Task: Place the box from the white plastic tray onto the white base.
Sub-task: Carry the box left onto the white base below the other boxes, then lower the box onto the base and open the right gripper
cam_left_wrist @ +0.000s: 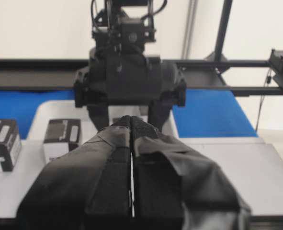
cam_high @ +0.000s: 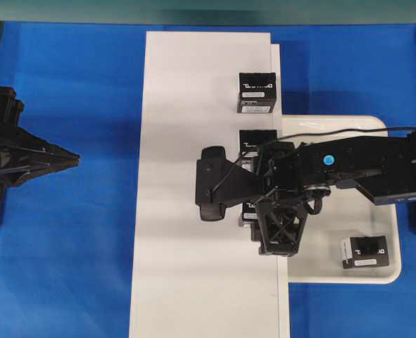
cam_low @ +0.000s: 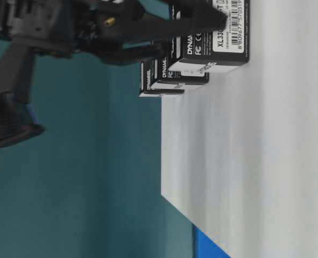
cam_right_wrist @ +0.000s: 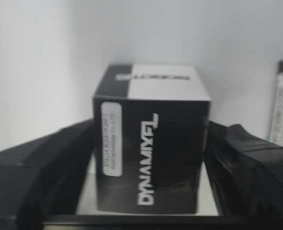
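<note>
Blue table covering surrounds the white base (cam_high: 193, 176), on whose tray-side edge the box (cam_right_wrist: 151, 143) now rests between the parted, apparently non-contacting jaws of the right gripper (cam_right_wrist: 148, 167), leaving only withdrawal, judged from this.

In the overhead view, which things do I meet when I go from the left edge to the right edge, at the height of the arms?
left gripper → bare blue table → white base → right gripper → white plastic tray
</note>
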